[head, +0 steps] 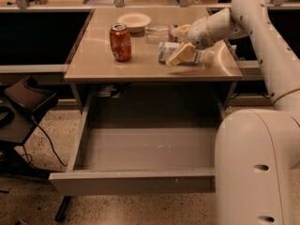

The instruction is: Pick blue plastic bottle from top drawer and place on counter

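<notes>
The blue plastic bottle [165, 51], clear with a pale blue-white label, lies on its side on the beige counter [93, 62], right of centre. My gripper [181, 43] hangs over it from the right, open. One cream finger [180, 31] is behind the bottle. The other finger [180, 55] lies across the front of its body and hides its middle. The top drawer [140, 183] is pulled fully out below the counter, and its grey floor shows nothing inside.
A red soda can [120, 42] stands on the counter's left half. A white bowl [134, 20] sits at the back. A clear bottle with a red band [157, 32] lies just behind my gripper. My arm and base [255, 168] fill the right side. A dark chair [26, 100] stands left.
</notes>
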Motion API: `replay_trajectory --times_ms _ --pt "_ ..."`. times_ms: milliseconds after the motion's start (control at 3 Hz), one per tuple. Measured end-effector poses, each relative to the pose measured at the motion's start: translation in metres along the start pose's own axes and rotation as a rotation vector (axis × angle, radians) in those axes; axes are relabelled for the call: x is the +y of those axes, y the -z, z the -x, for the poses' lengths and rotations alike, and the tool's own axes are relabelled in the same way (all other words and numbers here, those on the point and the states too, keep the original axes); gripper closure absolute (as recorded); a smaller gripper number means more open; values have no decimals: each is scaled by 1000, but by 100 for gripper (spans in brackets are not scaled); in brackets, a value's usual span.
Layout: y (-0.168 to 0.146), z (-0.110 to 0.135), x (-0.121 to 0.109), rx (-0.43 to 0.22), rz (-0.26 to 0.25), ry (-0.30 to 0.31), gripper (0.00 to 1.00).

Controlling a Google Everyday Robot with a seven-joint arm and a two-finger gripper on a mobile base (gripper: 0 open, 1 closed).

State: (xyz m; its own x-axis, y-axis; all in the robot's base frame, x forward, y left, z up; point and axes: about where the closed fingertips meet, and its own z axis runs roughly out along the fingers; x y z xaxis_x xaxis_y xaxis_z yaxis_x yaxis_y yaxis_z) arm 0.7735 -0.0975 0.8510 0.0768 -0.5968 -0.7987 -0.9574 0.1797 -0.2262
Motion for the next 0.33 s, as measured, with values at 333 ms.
replay_trajectory --times_ms 333 --pt "0 0 0 0 0 0 0"
